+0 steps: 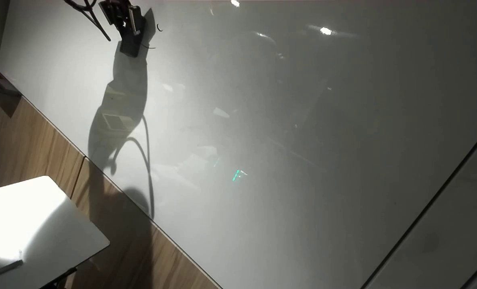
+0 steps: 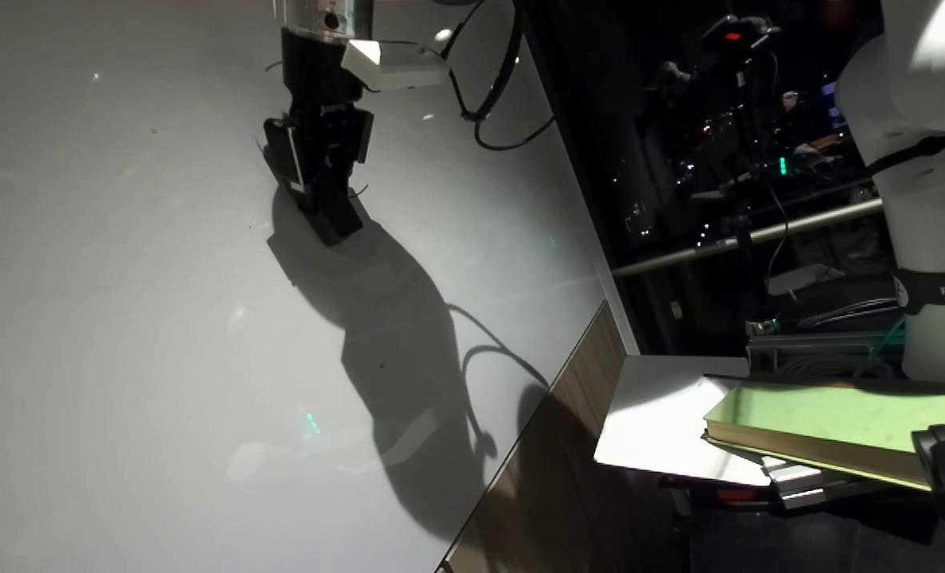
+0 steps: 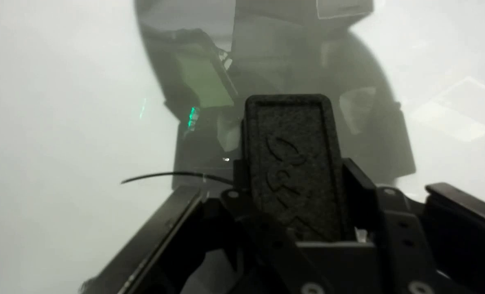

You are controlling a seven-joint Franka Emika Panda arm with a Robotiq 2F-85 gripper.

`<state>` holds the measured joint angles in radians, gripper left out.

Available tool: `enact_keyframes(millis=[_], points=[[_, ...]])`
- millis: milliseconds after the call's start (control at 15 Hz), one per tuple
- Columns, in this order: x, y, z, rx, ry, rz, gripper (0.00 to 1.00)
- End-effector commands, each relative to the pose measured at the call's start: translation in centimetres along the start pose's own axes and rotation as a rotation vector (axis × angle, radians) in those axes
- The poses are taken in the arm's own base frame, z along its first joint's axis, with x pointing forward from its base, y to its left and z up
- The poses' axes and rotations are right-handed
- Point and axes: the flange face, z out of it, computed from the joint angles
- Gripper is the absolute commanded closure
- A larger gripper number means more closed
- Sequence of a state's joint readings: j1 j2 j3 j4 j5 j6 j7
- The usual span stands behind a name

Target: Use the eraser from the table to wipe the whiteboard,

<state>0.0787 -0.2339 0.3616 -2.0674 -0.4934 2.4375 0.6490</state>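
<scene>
at far left, below the lower edge of the very large, glossy, pale grey-white whiteboard and past brown wood-grain panelling: a small counter with a plain, flat white top. finished with as a pick-up spot, presumably.

farther right, at the upper left part of the whiteboard: a dark grey, oblong, block-shaped eraser, speckled and grooved on the face shown in the wrist view, clamped between both sides of a black metal claw. done with pick-up and carrying, to judge from that grip and that place. pressed to the whiteboard or held just off it: cannot tell. perhaps wiping now, perhaps only about to begin.

a little farther right on the whiteboard: a thin, curved, black ink line, probably seen again in the wrist view, passing out of sight behind the claw; then a short, hooked, black ink stroke. perhaps half rubbed out, perhaps partly covered. left to do in either case: rubbing over both.

toward the middle of the whiteboard: a small, bright green glint, more likely reflected light than ink.

at far right, bounding the whiteboard: a thin, straight, dark edge strip. too dim on that side to judge whether to wipe there.
</scene>
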Motion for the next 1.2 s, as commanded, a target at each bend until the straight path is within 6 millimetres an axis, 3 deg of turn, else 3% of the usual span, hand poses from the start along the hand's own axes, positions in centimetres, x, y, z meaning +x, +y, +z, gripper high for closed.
enact_keyframes(millis=[0,467,733,867,1133], points=[[-0.6,3.8,3.4,-0.05,0.008,0.009,0.69],[-3.0,10.1,8.4,-0.145,-0.056,0.026,0.69],[-3.5,12.8,9.8,-0.188,-0.085,0.044,0.69],[-2.9,13.1,9.2,-0.189,-0.086,0.06,0.69],[-1.2,11.1,6.8,-0.164,-0.075,0.075,0.69]])
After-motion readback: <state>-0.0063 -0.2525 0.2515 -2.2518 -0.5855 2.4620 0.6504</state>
